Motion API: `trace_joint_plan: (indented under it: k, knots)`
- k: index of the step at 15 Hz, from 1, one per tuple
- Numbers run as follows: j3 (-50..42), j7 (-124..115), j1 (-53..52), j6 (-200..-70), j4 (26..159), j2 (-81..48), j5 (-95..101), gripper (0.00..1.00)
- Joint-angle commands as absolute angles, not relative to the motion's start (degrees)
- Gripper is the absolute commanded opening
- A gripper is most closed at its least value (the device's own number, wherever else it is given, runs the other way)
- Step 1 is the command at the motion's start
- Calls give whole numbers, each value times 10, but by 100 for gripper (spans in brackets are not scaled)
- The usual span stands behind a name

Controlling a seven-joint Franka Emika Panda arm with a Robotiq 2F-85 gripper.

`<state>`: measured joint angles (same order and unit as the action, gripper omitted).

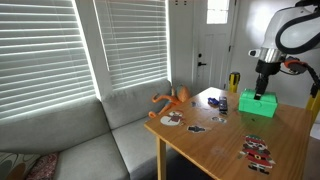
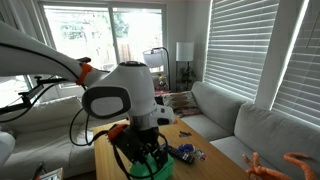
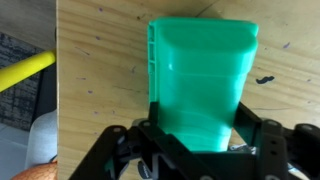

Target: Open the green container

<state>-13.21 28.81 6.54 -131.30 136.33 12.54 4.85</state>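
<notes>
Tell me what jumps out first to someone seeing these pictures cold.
The bright green container fills the wrist view, resting on the wooden table with the end effector straddling its near end. In an exterior view the white arm looms over it. In an exterior view an orange figure lies at the table corner by the sofa.

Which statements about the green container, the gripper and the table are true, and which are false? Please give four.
1. The green container stands on a wooden table. True.
2. The gripper hangs far from the container. False: its fingers flank the container's near end.
3. A yellow object shows left of the container in the wrist view. True.
4. The orange toy lies on the container. False: it lies at the table's edge by the sofa.
</notes>
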Motion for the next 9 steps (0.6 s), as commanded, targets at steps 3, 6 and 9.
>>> trace_joint_plan:
  k: [3, 6, 9]
  knots:
    - [-127, 281, 68, -1298, 1362, 136, 49, 45]
    - [-136, 301, 64, -1292, 1359, 134, 20, 45]
    - [-146, 331, 56, -1279, 1358, 136, -36, 45]
